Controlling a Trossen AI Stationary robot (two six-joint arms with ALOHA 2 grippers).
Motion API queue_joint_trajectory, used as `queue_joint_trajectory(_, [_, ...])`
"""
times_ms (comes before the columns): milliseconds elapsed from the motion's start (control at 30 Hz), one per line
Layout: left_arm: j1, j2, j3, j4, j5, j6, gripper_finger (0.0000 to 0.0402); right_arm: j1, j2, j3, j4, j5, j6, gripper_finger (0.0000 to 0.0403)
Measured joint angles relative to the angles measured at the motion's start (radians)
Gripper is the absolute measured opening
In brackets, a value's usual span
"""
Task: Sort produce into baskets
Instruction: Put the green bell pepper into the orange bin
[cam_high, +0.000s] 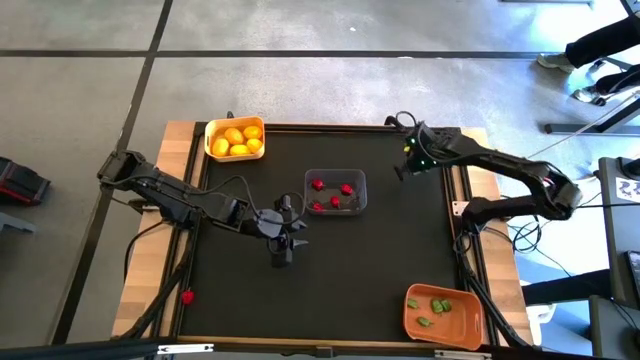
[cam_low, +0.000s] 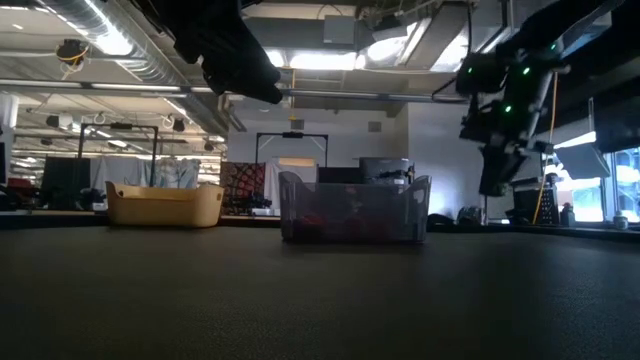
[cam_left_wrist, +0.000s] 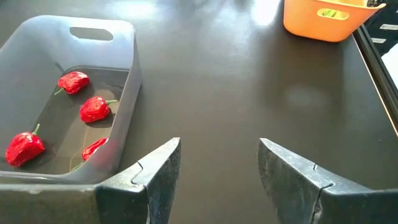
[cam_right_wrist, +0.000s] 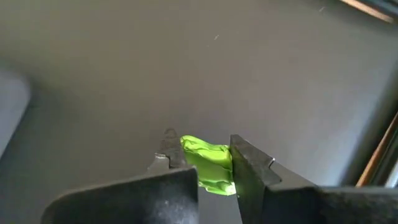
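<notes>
Green piece is clenched in right gripper; carry level to orange basket before releasing.

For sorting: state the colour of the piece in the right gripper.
Bright green piece, clamped in the right gripper; clearest in right wrist view.

Four cameras: one overhead, one at table level, one on each wrist.

The high view looks straight down on the whole table; the low view looks level across it into the room, sharing the clear basket and yellow basket. The left wrist view sits close over the clear basket, the orange basket farther off. The right wrist view looks closely down past its fingers.
</notes>
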Motion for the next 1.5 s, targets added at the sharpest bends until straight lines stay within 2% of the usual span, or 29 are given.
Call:
queue_joint_trajectory(300, [0.000,0.000,0.000,0.000,0.000,-0.001,0.0208,0.260,-0.141,0.001,-0.200,-0.026,0.171,0.0042])
queue_joint_trajectory(567, [0.000,0.000,0.000,0.000,0.000,0.007,0.0208,0.520,-0.165,0.001,-0.278,-0.035,0.357,0.0042])
queue_joint_trajectory(1067, [0.000,0.000,0.000,0.000,0.000,0.008,0.0207,1.045,-0.165,0.001,-0.270,-0.035,0.769,0.0042])
queue_joint_trajectory(1500, [0.000,0.000,0.000,0.000,0.000,0.013,0.0207,1.428,-0.162,0.002,-0.099,0.002,1.073,0.0042])
